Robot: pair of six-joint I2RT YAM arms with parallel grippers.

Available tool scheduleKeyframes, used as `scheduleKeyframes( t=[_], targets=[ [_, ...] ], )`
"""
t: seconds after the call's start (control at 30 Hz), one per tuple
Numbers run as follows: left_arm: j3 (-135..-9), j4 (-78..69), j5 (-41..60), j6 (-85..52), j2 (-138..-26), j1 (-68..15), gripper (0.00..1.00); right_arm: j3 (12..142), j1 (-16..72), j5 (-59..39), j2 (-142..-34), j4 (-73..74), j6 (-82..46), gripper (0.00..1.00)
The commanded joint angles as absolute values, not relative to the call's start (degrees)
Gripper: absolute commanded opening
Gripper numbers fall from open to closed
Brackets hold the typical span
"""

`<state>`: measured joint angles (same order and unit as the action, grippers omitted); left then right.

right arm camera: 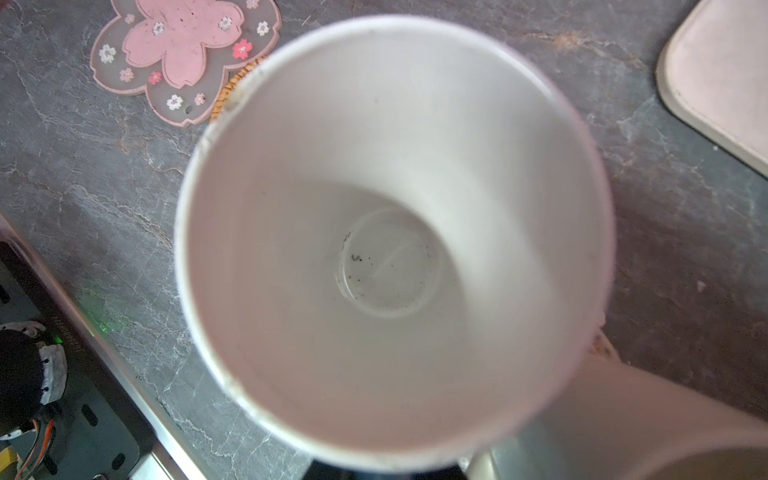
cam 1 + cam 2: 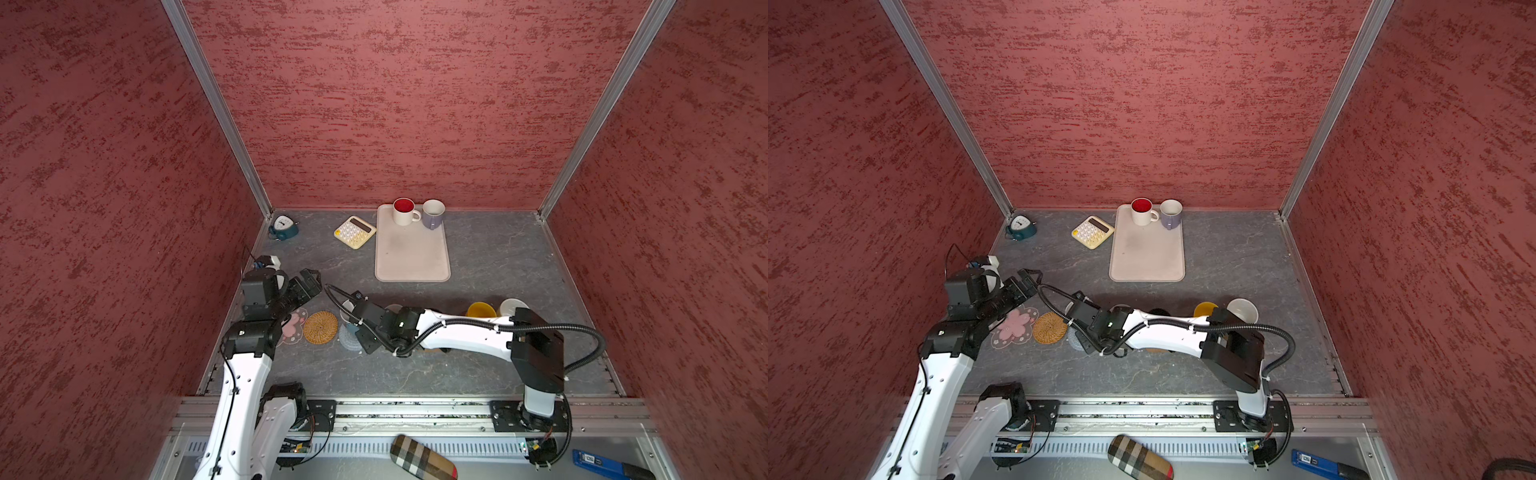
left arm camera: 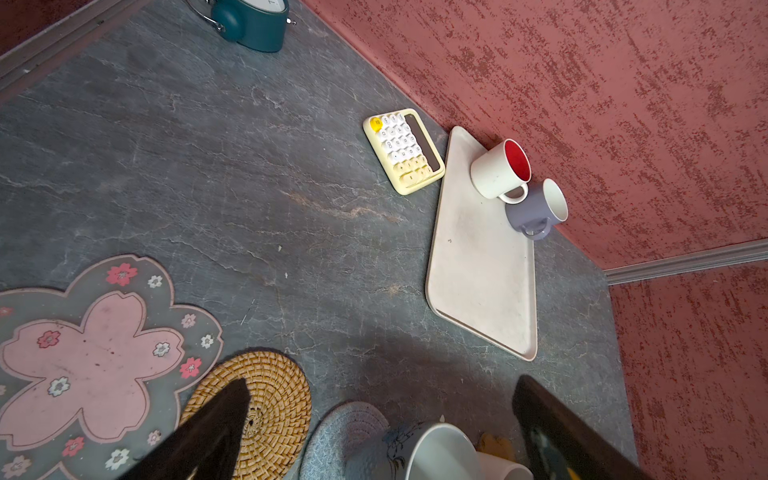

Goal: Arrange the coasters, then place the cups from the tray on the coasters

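In a top view the right gripper (image 2: 359, 332) is seen closed, apparently clamped on the wall of a blue glazed ceramic mug with a white inside (image 2: 346, 310). The mug is held over a grey round crocheted coaster (image 2: 349, 341), and whether its base is touching cannot be told. A round woven tan coaster (image 2: 320, 327) lies just beside that gripper. The large beige rounded-corner tray (image 2: 411, 262) is placed well beyond it, with a white mug with a red inside (image 2: 404, 212) and a lavender mug (image 2: 433, 214) on its far end. The left gripper (image 2: 311, 279) is held with its jaws wide apart and nothing between them. In the left wrist view the blue mug is found just ahead of the spread fingers (image 3: 216, 428), beside a cream mug (image 3: 503, 471). In the right wrist view only the mug's white interior is shown directly beneath the gripper, and the grip itself is hidden. The mug is judged stiff, fairly heavy, slippery and breakable. A hold over the rim or at the handle is favoured, and since the soft coaster may give, the mug should be lowered level.
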<state>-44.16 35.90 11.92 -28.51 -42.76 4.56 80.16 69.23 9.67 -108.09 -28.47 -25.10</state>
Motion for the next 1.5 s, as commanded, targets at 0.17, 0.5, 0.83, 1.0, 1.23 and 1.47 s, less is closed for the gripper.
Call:
scheduleKeyframes(
  t=[0.17,0.5,0.83,1.0,1.23,1.47],
  targets=[
    [-43.6,34.56,12.98,-28.13,-42.55,5.03,0.99,83.1,69.61,11.35,-110.0,-24.43,-25.25,0.0],
    [-43.53,34.24,13.11,-28.12,-43.14,5.02,0.99,84.25,69.61,11.52,-111.17,-24.26,-24.71,0.0],
    [-43.25,34.01,13.42,-28.19,-43.13,5.01,1.0,83.59,69.61,10.54,-111.31,-23.68,-25.03,0.0],
    [-43.39,34.11,13.54,-28.12,-42.86,5.01,0.99,83.13,69.68,10.37,-111.71,-23.59,-25.01,0.05],
    [-43.21,34.25,13.53,-28.21,-42.92,5.05,1.0,82.59,69.7,10.38,-111.37,-23.39,-24.37,0.2],
    [-43.28,34.46,13.44,-28.21,-42.74,5.03,1.0,81.96,69.87,10.37,-110.94,-23.29,-24.08,0.31]
  ],
)
